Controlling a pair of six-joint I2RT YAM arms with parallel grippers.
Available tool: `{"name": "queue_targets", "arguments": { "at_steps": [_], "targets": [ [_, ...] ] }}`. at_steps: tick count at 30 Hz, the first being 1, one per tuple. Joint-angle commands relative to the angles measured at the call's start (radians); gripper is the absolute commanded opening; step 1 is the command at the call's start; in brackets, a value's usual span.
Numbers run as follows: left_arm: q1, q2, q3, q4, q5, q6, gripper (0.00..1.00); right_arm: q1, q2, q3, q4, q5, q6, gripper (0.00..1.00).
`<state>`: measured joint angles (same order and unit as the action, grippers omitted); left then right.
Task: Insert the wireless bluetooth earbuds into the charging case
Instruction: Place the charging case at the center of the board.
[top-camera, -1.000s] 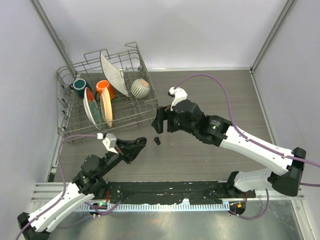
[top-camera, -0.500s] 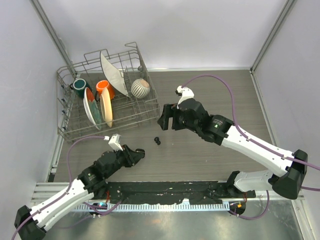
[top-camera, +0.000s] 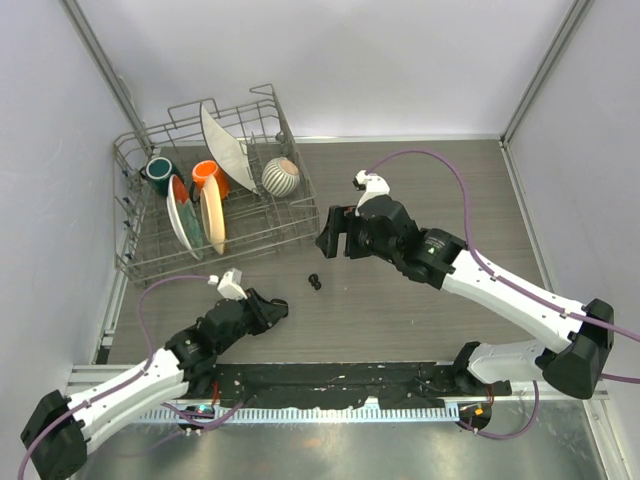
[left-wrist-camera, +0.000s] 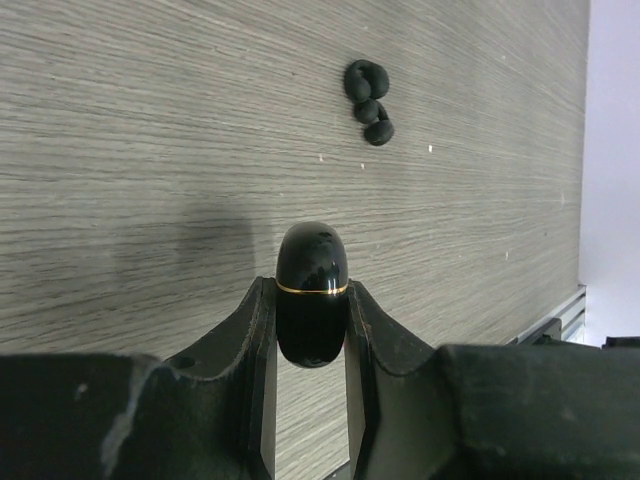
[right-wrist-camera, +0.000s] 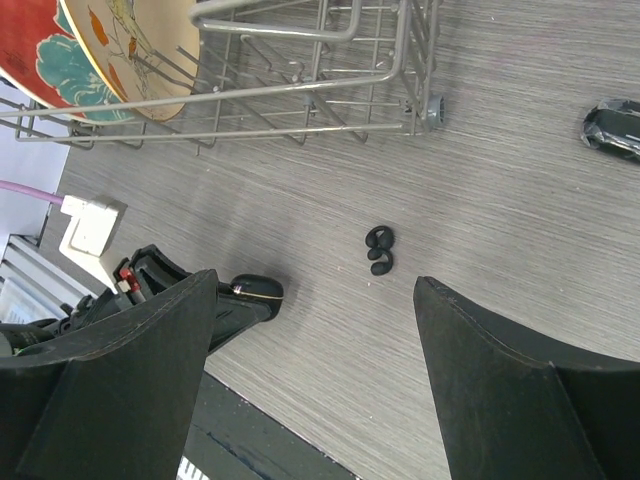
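Earbuds (top-camera: 315, 282) lay loose on the table (top-camera: 450, 180), clustered and touching each other, just off the near right corner of the dish rack (top-camera: 290, 215). From above, the cluster's long axis ran diagonally, far-left to near-right. Individual stem directions were too small to tell.

Left gripper (left-wrist-camera: 311, 297) was clamped on the charging case (left-wrist-camera: 311, 260). The case's long axis lay along the fingers, with its rounded end pointing out past the tips roughly toward the earbuds. A thin gold seam crossed it. Case and earbuds were apart.

Right gripper (top-camera: 335, 232) hung on the far right side of the earbuds, jaws wide apart, nothing between them. A second black pebble-shaped object (right-wrist-camera: 612, 127) lay at the edge of the right wrist view.

Against one second earlier, the left gripper had pulled back toward the near edge and the right gripper had shifted only slightly to the right. The earbuds had not moved.
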<state>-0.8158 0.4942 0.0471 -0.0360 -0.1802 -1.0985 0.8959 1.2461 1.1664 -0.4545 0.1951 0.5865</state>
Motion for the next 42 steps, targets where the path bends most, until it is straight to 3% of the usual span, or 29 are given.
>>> {"name": "queue_targets", "arguments": {
  "at_steps": [1, 5, 8, 12, 19, 22, 25, 26, 27, 31, 32, 33, 38, 42],
  "targets": [
    [0.003, 0.098, -0.038, 0.16, -0.033, -0.041, 0.07, -0.006, 0.01, 0.003, 0.054, -0.014, 0.018, 0.85],
    [0.003, 0.225, -0.021, 0.261, -0.005, -0.04, 0.08, -0.009, 0.009, -0.002, 0.063, -0.031, 0.029, 0.85],
    [0.003, 0.334, 0.005, 0.3, 0.005, -0.038, 0.19, -0.011, 0.004, -0.01, 0.074, -0.037, 0.029, 0.85],
    [0.003, 0.46, 0.019, 0.418, 0.024, -0.046, 0.22, -0.014, 0.0, -0.016, 0.073, -0.034, 0.032, 0.84],
    [0.003, 0.546, 0.026, 0.421, 0.038, -0.1, 0.35, -0.031, -0.011, -0.022, 0.057, -0.037, 0.026, 0.84],
    [0.003, 0.491, 0.027, 0.349, 0.024, -0.1, 0.44, -0.045, -0.016, -0.027, 0.053, -0.037, 0.022, 0.85],
    [0.003, 0.379, 0.033, 0.239, -0.013, -0.086, 0.46, -0.054, -0.017, -0.03, 0.054, -0.045, 0.022, 0.85],
    [0.003, 0.339, 0.036, 0.202, -0.049, -0.083, 0.55, -0.057, -0.019, -0.031, 0.053, -0.043, 0.024, 0.85],
    [0.003, 0.269, 0.042, 0.109, -0.073, -0.087, 0.61, -0.063, -0.019, -0.033, 0.054, -0.045, 0.024, 0.85],
    [0.003, 0.068, 0.085, -0.149, -0.183, -0.097, 0.64, -0.086, -0.023, -0.036, 0.047, -0.039, 0.027, 0.85],
    [0.003, 0.031, 0.091, -0.227, -0.198, -0.095, 0.77, -0.092, -0.024, -0.036, 0.045, -0.039, 0.024, 0.85],
    [0.003, -0.014, 0.099, -0.261, -0.226, -0.081, 1.0, -0.103, -0.024, -0.036, 0.039, -0.04, 0.021, 0.85],
    [0.004, -0.234, 0.174, -0.39, -0.24, 0.027, 1.0, -0.24, -0.017, -0.04, 0.013, -0.06, -0.06, 0.88],
    [0.004, -0.278, 0.261, -0.433, -0.235, 0.078, 1.0, -0.356, -0.014, -0.076, 0.048, -0.089, -0.222, 0.9]
  ]
}}
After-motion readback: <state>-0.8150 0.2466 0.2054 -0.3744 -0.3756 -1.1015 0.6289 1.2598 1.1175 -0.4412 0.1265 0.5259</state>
